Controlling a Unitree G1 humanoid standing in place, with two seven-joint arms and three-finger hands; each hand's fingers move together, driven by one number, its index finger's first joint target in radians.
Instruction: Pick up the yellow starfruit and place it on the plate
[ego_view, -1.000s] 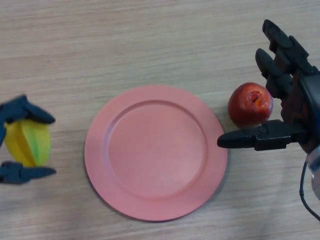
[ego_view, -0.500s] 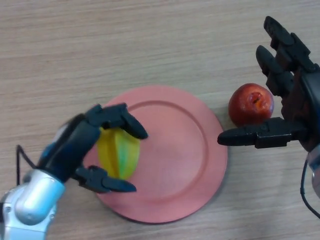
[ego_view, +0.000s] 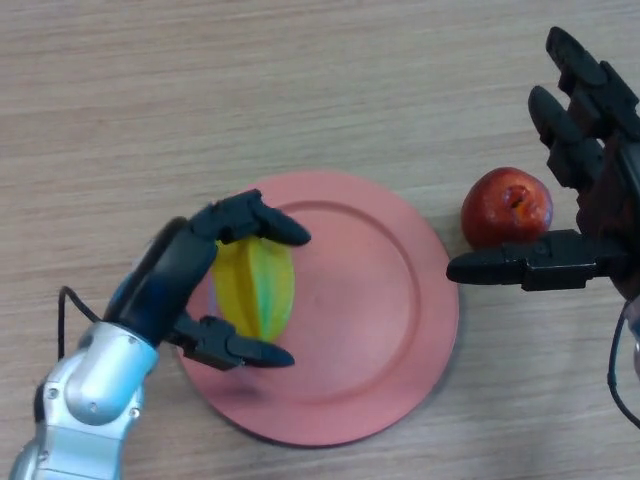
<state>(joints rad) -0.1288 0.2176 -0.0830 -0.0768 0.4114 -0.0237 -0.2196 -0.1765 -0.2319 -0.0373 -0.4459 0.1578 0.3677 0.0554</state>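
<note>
The yellow starfruit (ego_view: 256, 288) is held over the left side of the pink plate (ego_view: 380, 300) by the curled fingers of the left hand (ego_view: 185, 280). The right hand (ego_view: 590, 200) is spread wide beside a red apple (ego_view: 506, 207).

Plate (ego_view: 400, 330) sits mid tabletop (ego_view: 300, 90). Starfruit (ego_view: 256, 288) over plate's left part, held between fingers and thumb of left robot hand (ego_view: 185, 285), which comes in from lower left. Apple (ego_view: 506, 207) on tabletop just right of plate rim. Right robot hand (ego_view: 590, 225) at right edge, hovering just right of apple, not touching it.
</note>
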